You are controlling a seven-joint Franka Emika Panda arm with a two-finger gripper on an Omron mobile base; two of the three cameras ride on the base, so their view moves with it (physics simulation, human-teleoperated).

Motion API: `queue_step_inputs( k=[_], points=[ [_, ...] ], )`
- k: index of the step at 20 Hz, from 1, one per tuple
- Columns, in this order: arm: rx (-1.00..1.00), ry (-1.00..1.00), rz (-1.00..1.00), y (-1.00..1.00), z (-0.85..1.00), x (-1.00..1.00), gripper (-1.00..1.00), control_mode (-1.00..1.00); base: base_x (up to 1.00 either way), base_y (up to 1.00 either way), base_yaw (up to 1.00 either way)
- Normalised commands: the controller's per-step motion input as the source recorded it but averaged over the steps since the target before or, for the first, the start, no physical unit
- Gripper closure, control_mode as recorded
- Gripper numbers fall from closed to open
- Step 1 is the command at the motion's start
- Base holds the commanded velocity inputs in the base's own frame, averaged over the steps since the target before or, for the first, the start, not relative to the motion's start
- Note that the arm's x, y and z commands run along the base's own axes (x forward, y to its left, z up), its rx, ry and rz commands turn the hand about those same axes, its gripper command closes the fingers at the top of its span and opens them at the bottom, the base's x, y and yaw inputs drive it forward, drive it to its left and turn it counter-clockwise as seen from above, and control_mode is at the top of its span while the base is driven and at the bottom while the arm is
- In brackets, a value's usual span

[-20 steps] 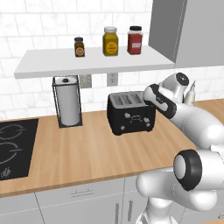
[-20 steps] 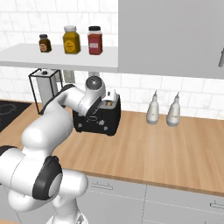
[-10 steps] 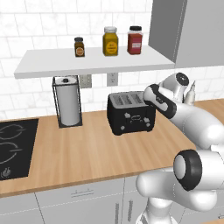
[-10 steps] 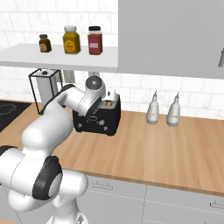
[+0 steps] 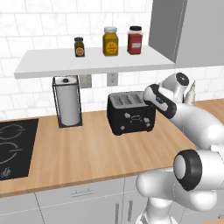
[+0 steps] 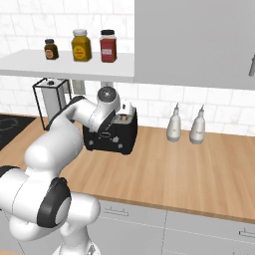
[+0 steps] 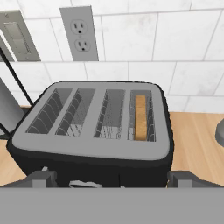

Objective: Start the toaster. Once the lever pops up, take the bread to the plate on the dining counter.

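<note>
toaster: black toaster (image 5: 131, 117) stands on the wood tabletop (image 5: 87, 153) against the tiled wall, below the white shelf (image 5: 94, 65).
bread: tan slice (image 7: 140, 117) sits down in the rightmost of four slots as the hand view has it; the right base view shows a bit of it.
pincer: pincer (image 7: 111, 179) hovers just over the toaster's front edge, jaws spread as wide as the toaster body, nothing between them; dark fingertips (image 7: 41, 178) flank the bottom of the hand view.
arm: wrist sits at the toaster's right end in the left base view; in the right base view it covers part of the toaster's (image 6: 117, 139) top.
left base extras: paper towel roll (image 5: 68, 106) in a wire holder left of the toaster, black hob (image 5: 15, 146) at far left, three jars (image 5: 110, 41) on the shelf.
right base extras: two pale bottles (image 6: 173, 128) on the tabletop right of the toaster, well apart from it; grey wall cabinet (image 6: 199, 40) above.
hand view extras: wall socket (image 7: 79, 33) behind the toaster.
vs earlier: arm, pincer and toaster match the frames from a second ago; no shift in either base view.
</note>
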Motion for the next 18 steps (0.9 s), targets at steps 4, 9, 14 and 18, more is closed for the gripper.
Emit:
queue_step_inputs(
  k=[4, 9, 14, 18],
  points=[
    [0.0, 0.0, 0.0, 0.0, 0.0, 0.0, -1.0, -1.0, 0.0, 0.0, 0.0],
    [0.0, 0.0, 0.0, 0.0, 0.0, 0.0, -1.0, -1.0, 0.0, 0.0, 0.0],
    [0.0, 0.0, 0.0, 0.0, 0.0, 0.0, -1.0, -1.0, 0.0, 0.0, 0.0],
    [0.0, 0.0, 0.0, 0.0, 0.0, 0.0, -1.0, -1.0, 0.0, 0.0, 0.0]
  ],
)
